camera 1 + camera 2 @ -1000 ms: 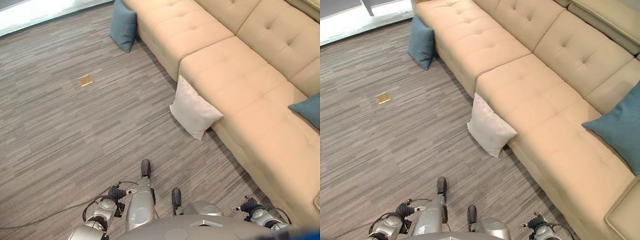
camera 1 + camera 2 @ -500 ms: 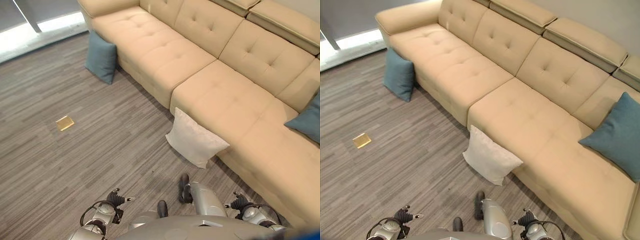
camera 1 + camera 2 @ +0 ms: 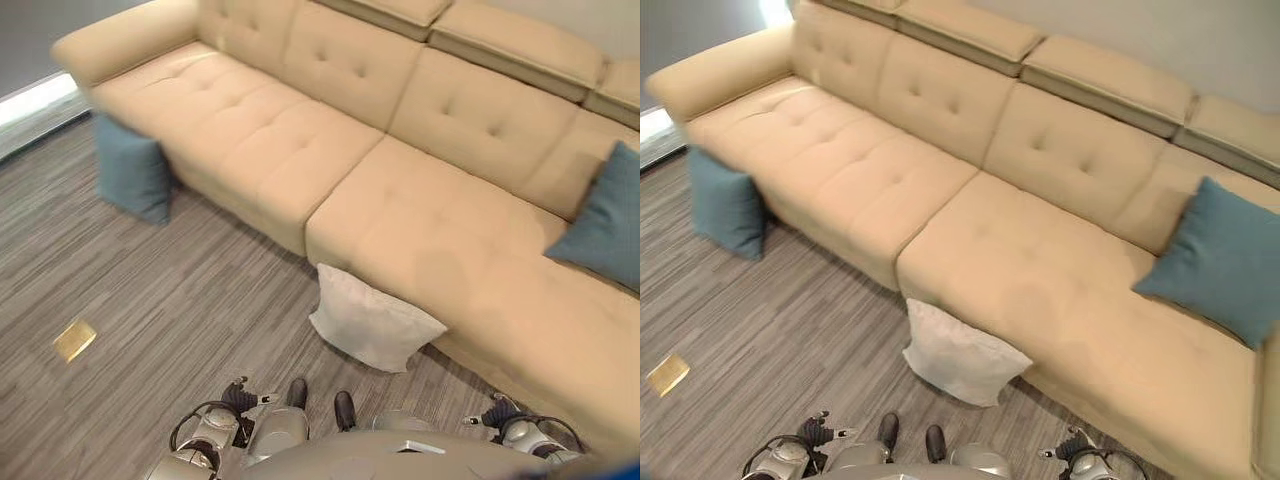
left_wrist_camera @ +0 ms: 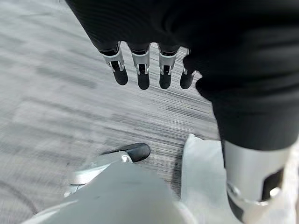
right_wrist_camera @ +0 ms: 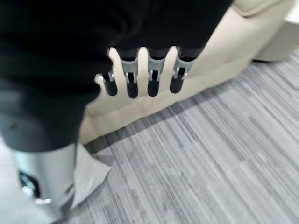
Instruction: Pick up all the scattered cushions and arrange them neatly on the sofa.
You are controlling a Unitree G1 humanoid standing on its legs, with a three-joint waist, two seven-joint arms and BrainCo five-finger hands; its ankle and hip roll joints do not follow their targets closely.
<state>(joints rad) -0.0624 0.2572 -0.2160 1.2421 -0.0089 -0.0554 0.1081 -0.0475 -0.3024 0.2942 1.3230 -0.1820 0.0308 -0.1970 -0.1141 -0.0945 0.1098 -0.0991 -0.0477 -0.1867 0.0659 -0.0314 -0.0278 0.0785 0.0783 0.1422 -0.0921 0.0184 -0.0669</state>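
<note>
A white cushion [image 3: 372,325] leaned against the sofa [image 3: 400,200] (lower edge crumpled); both hands [image 4: 145,70] [image 5: 140,74] hung relaxed, empty.

Cushion [image 3: 962,357] on floor against sofa [image 3: 940,200] front, another cushion [image 3: 1220,260] on seat

My head cams look down on sofa [image 3: 420,200]; wrist cams hang close over floor [image 4: 56,107], sharing white cushion [image 3: 962,357].
</note>
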